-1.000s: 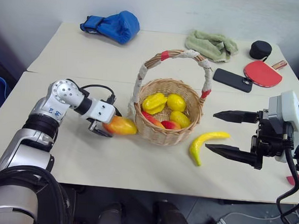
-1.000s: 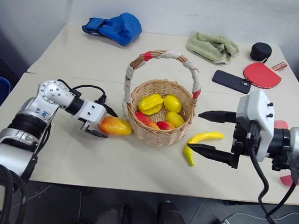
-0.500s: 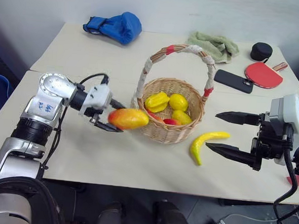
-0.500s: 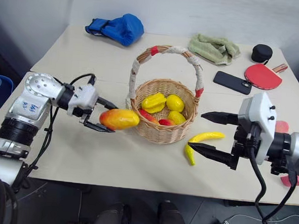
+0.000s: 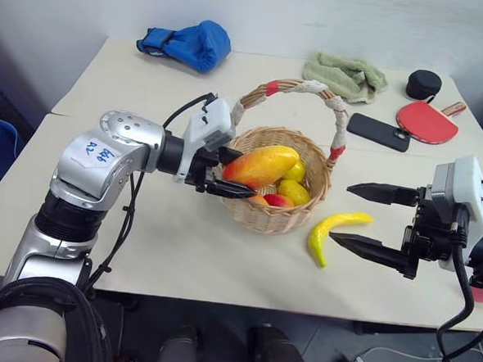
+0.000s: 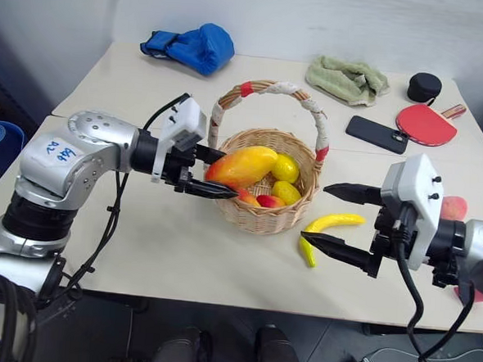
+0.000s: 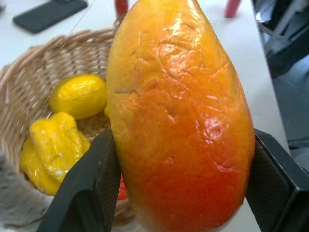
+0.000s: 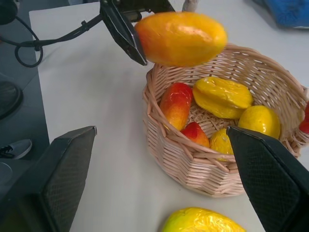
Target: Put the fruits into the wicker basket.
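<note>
My left gripper (image 5: 243,174) is shut on the orange-yellow mango (image 5: 260,166) and holds it in the air over the left rim of the wicker basket (image 5: 305,211). In the left wrist view the mango (image 7: 178,116) sits between both black fingers (image 7: 82,193). Yellow pieces (image 8: 222,96) and red pieces (image 8: 175,104) lie inside the basket. A curved yellow banana (image 5: 333,232) lies on the table just right of the basket. My right gripper (image 5: 342,213) hangs open beside the banana, not touching it, with nothing between its fingers.
Along the back of the table lie a blue glove (image 5: 188,42), a green towel (image 5: 342,72), a black phone (image 5: 378,126), a red paddle (image 5: 426,118) and a black round case (image 5: 422,81). The basket's tall arched handle (image 5: 300,88) spans its opening.
My left gripper has lifted the mango off the table beside the basket and carried it up and right, over the basket's rim, rolling the wrist. The right gripper stayed put.
</note>
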Robot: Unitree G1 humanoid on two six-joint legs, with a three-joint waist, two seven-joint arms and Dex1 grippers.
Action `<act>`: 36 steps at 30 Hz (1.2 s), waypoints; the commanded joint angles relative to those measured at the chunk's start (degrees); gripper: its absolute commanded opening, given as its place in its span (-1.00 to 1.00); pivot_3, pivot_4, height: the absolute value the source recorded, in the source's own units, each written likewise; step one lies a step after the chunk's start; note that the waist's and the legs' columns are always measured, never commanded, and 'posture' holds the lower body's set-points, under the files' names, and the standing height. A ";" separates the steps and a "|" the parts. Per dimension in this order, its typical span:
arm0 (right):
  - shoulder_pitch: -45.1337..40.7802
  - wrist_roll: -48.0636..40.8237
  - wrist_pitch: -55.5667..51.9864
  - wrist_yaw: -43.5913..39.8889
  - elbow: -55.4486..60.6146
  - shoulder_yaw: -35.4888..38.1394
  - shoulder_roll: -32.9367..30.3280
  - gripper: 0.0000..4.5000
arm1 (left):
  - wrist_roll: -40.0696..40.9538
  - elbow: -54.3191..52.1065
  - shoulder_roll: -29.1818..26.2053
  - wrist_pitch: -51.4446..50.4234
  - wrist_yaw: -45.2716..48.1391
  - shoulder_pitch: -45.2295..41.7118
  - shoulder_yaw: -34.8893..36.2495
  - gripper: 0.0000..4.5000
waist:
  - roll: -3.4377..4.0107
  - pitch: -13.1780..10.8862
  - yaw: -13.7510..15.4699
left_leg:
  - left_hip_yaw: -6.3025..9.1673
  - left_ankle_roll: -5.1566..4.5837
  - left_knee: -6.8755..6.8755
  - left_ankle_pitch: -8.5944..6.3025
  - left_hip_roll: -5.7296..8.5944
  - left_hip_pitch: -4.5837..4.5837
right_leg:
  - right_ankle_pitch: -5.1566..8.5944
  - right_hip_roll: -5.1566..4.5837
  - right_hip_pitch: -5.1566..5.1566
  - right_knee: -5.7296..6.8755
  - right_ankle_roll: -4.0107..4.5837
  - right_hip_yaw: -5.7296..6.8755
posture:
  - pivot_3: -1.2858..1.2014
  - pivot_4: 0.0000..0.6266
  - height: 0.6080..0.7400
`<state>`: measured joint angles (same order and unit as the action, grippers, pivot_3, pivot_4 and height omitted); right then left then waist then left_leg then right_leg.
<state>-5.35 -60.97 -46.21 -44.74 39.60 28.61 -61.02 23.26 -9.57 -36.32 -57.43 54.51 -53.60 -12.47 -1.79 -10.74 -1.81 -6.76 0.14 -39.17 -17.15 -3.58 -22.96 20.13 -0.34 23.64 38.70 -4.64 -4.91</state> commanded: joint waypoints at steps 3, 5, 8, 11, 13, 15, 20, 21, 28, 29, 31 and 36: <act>0.01 -0.15 1.44 0.65 1.78 1.42 0.95 1.00 | -0.39 -3.18 2.32 -3.21 -4.96 -1.88 0.27 0.74 | 0.00 0.00 0.15 | 0.01 0.04 0.00 0.02 0.00 0.01 | 0.00 0.00 0.01 0.05 0.00 0.00 | 0.03 -0.52 1.00; 0.19 0.00 1.45 0.62 1.86 1.52 1.07 1.00 | -0.62 -3.06 1.99 -1.90 -4.75 -1.84 0.30 0.97 | 0.00 0.00 0.12 | -0.01 0.04 0.00 0.02 0.00 0.01 | 0.00 0.00 0.01 0.02 0.00 0.00 | 0.03 -0.52 1.00; 0.70 0.64 1.57 0.50 1.95 1.62 1.18 1.00 | 0.46 -1.54 1.54 0.81 -3.13 -1.46 2.20 0.97 | 0.00 0.00 0.16 | -0.01 0.05 0.00 0.03 0.00 0.02 | 0.00 0.00 0.01 0.03 0.00 0.00 | 0.03 -0.52 1.00; 2.56 3.88 2.21 -0.44 1.61 1.27 0.54 1.00 | 5.03 0.89 0.35 6.25 3.99 -0.22 7.22 0.97 | 0.00 0.00 0.18 | -0.01 0.05 0.00 0.03 0.00 0.02 | 0.00 -0.01 0.00 0.01 0.01 0.00 | 0.03 -0.52 1.00; 5.30 10.19 4.62 -2.76 0.57 -0.46 -1.09 1.00 | 9.01 1.56 -2.34 11.91 13.35 1.80 10.54 0.97 | 0.00 0.00 -0.04 | -0.05 0.06 0.01 0.03 0.00 0.02 | 0.01 0.00 0.02 0.00 0.03 0.01 | 0.03 -0.52 1.00; 6.08 15.37 6.99 -4.31 -2.13 -3.05 -2.34 1.00 | 11.77 1.59 -5.63 14.92 21.81 3.43 11.65 0.97 | 0.02 0.01 -0.28 | -0.10 0.09 0.06 0.04 -0.01 0.08 | 0.02 0.01 0.03 0.02 0.04 0.00 | 0.03 -0.52 1.00; -0.02 28.36 13.39 -7.56 -14.20 -15.02 -5.53 1.00 | 12.92 1.17 -13.49 22.04 37.24 6.78 9.19 0.97 | 0.01 0.01 -0.28 | -0.21 0.10 0.06 0.07 0.02 0.30 | 0.08 0.01 -0.20 -0.09 0.15 -0.03 | 0.03 -0.52 1.00; -2.16 30.32 14.44 -8.42 -16.69 -17.39 -5.60 1.00 | 12.58 1.47 -14.14 23.18 37.88 6.95 8.34 0.97 | 0.01 0.01 -0.23 | -0.24 0.09 0.06 0.06 0.03 0.32 | 0.08 0.01 -0.20 -0.10 0.15 -0.06 | 0.03 -0.52 1.00; -24.22 46.63 21.31 -18.56 -40.04 -38.59 -0.68 1.00 | 10.54 3.62 -10.86 27.73 33.90 5.67 5.34 0.97 | 0.04 -0.01 -0.07 | -0.33 -0.05 0.05 0.00 0.07 0.33 | 0.08 0.00 -0.15 -0.09 0.15 -0.14 | 0.03 -0.52 1.00; -26.43 48.00 21.88 -20.20 -42.80 -40.46 0.36 1.00 | 10.28 3.83 -10.58 28.03 33.33 5.66 5.36 0.97 | 0.04 -0.01 -0.12 | -0.34 -0.05 0.06 0.00 0.05 0.29 | 0.08 0.01 -0.09 -0.07 0.15 -0.15 | 0.03 -0.52 1.00; -29.34 50.79 24.16 -23.70 -47.50 -43.58 1.67 1.00 | 10.17 4.05 -10.34 28.02 32.42 5.75 5.74 0.97 | 0.07 -0.03 -0.20 | -0.34 -0.03 0.07 0.00 0.01 0.24 | 0.08 0.02 0.02 0.01 0.15 -0.14 | 0.03 -0.52 1.00; -32.63 53.45 27.57 -28.23 -54.66 -45.44 5.05 0.92 | 10.73 3.89 -10.21 27.03 30.61 6.02 7.25 0.99 | 0.10 -0.05 -0.39 | -0.34 -0.01 0.07 0.00 -0.01 0.24 | 0.08 0.02 0.07 0.14 0.15 -0.12 | 0.03 -0.52 1.00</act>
<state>-36.44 -8.23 -19.94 -72.17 -13.98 -17.67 -56.19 33.46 -5.23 -46.20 -30.23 85.66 -46.91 -7.21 -1.69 -10.79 -2.20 -7.11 0.14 -39.11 -17.15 -3.59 -22.71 20.21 -0.33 23.70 38.85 -4.49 -5.03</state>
